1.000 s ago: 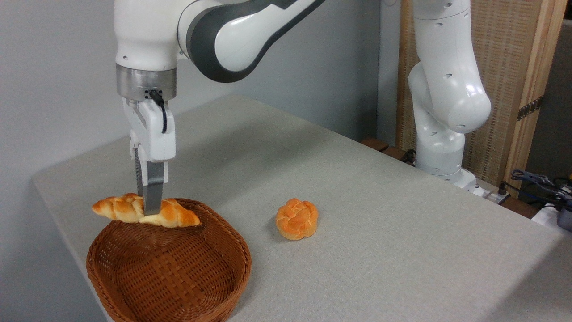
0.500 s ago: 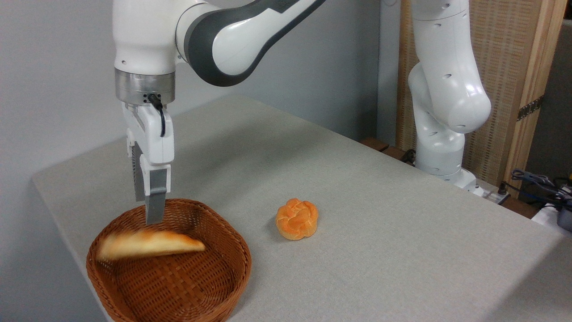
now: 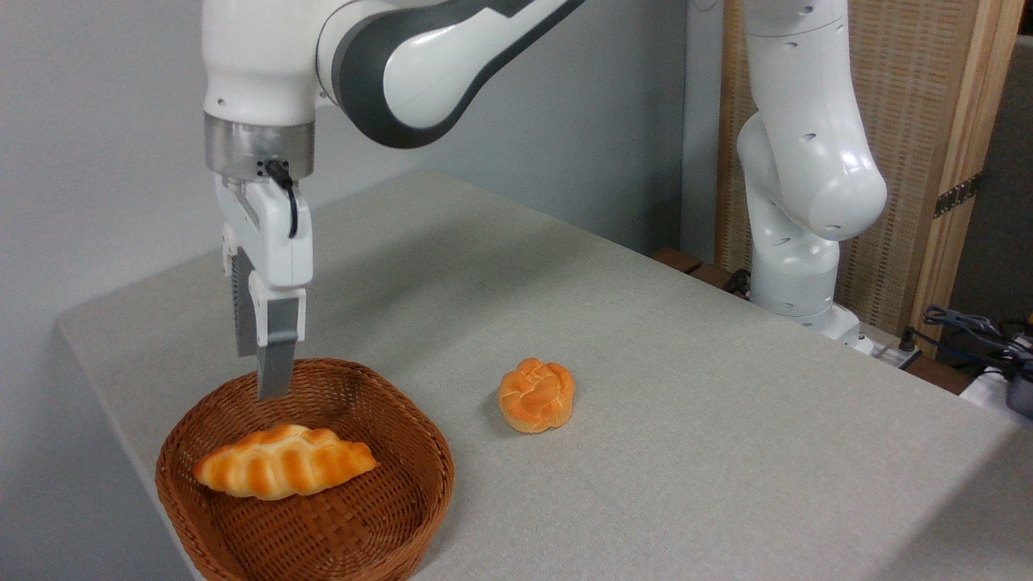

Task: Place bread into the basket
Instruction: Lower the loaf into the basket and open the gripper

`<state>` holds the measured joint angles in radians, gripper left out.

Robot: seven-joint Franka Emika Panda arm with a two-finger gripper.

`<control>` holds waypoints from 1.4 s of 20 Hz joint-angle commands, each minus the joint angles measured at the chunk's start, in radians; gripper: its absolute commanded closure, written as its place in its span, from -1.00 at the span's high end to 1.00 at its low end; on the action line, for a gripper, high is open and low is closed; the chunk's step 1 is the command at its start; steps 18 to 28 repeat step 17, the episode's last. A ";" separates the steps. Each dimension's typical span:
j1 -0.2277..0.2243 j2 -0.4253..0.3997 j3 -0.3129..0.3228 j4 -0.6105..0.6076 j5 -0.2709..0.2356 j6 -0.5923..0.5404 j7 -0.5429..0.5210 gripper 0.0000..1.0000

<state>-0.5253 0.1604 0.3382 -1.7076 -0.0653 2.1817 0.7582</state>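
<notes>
In the one fixed view, the bread [image 3: 284, 472] lies flat on the woven bottom of the basket [image 3: 403, 516], toward its back half, with its length running left to right and both tapered ends inside the rim. The gripper [image 3: 262, 378] hangs above the basket's far edge with nothing in it; the camera sees it side-on, with one finger mostly covering the other, but they look spread apart and clear of the loaf. A round bun [image 3: 536, 394] sits on the table [image 3: 686, 420] to the right of the basket, apart from it. Judged from this, the placing itself looks done, and what remains is a clean exit: the arm should go straight up so the fingers do not clip the wicker rim or drag the basket, and should stay away from the bun.
</notes>
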 commanded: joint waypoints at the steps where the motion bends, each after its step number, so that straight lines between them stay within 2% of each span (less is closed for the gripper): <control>1: -0.005 -0.082 0.044 -0.003 0.009 -0.118 -0.037 0.92; 6: -0.004 -0.116 0.076 -0.003 0.010 -0.299 -0.034 1.00; 9: -0.004 -0.133 0.123 -0.003 0.010 -0.365 -0.019 1.00; 14: -0.002 -0.134 0.128 -0.003 0.009 -0.411 -0.019 1.00; 28: -0.001 -0.134 0.130 -0.003 0.009 -0.416 -0.019 1.00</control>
